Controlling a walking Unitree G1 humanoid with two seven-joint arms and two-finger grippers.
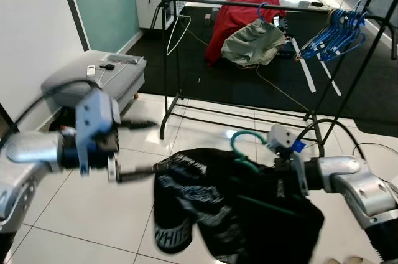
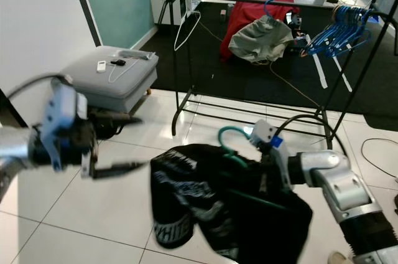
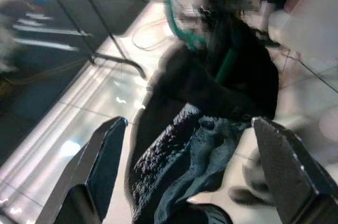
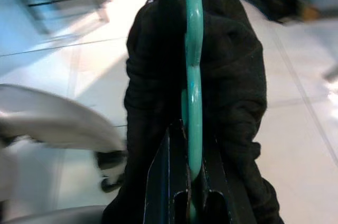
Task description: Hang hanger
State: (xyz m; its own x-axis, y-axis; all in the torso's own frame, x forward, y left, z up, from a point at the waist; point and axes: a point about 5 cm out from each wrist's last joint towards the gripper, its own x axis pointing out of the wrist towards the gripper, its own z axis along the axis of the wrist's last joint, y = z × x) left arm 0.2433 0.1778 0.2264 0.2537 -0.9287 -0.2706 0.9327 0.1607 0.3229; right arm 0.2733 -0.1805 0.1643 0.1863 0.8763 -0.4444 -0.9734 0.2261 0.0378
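A teal hanger (image 1: 244,154) carries a black garment (image 1: 217,208) with white lettering, held low over the tiled floor. My right gripper (image 4: 193,179) is shut on the hanger's teal bar (image 4: 192,76), its fingers half buried in the cloth. My left gripper (image 1: 138,149) stands open just left of the garment, with nothing between its fingers (image 3: 103,166); the lower finger reaches the cloth's edge. The black clothes rail (image 1: 267,6) stands farther ahead, holding a grey-green garment (image 1: 252,43) and several blue hangers (image 1: 339,33).
A grey ottoman (image 1: 93,77) with a remote and cable sits at the left by the white wall. The rail's curved black feet (image 1: 171,111) and a cable (image 1: 373,147) lie on the tiles ahead. Dark carpet lies beyond.
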